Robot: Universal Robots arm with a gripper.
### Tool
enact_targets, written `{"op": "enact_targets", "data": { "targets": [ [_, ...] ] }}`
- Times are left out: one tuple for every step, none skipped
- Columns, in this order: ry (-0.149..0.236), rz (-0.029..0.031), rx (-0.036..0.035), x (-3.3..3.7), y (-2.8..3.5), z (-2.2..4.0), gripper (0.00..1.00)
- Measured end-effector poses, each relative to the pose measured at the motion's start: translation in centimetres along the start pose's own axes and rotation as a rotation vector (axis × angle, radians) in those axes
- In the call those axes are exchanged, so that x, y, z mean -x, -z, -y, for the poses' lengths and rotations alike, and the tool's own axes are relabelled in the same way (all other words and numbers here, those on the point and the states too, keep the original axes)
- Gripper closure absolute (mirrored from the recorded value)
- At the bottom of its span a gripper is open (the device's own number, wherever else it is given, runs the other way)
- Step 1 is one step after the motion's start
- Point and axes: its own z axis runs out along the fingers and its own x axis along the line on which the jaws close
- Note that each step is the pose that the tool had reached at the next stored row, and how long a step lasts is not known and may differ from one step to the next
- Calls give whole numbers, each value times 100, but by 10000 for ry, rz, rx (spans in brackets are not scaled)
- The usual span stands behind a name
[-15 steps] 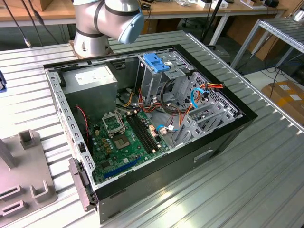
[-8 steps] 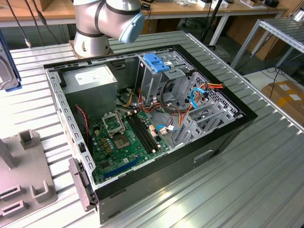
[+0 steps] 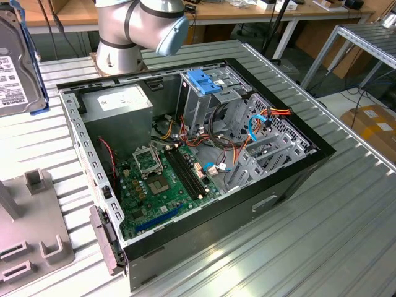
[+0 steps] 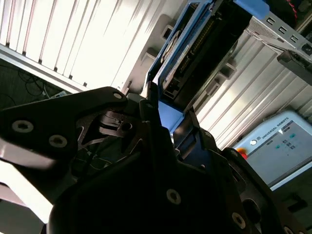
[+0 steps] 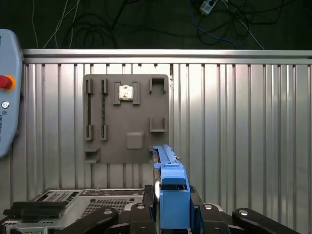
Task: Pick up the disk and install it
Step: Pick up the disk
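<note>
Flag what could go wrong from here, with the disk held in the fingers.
1. The fingers clamp the disk at one end, on its blue rail, and the rest overhangs. It could tilt or slip while carried.
2. Loose cables crowd the space beside the drive cage in the open case. The disk might snag them going in.

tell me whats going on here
A robot arm is partway through fitting a disk into a computer. Its gripper is shut on the disk and holds it on edge above the table, over by the grey fixture plate. In the exterior view the disk sits at the exterior view's left, well apart from the open case. It is not yet in the case.
</note>
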Motion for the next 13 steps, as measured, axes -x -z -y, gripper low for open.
{"op": "enact_targets", "data": {
  "targets": [
    [0, 1, -1, 1, 1, 60, 64],
    [-1, 1, -1, 2, 2, 127, 64],
    [-1, 0, 0, 2, 3, 183, 64],
    [0, 1, -1, 3, 4, 294, 64],
    [-1, 0, 0, 4, 6, 383, 64],
    [-1, 0, 0, 5, 7, 462, 64],
    [0, 1, -1, 6, 7, 510, 64],
    [-1, 1, -1, 6, 8, 570, 64],
    [-1, 0, 0, 7, 10, 636, 64],
    [0, 0, 0, 8, 11, 690, 64],
    [0, 1, -1, 8, 11, 743, 64],
    [-1, 1, -1, 9, 11, 819, 64],
    [-1, 1, -1, 10, 12, 877, 64]
  ]
}}
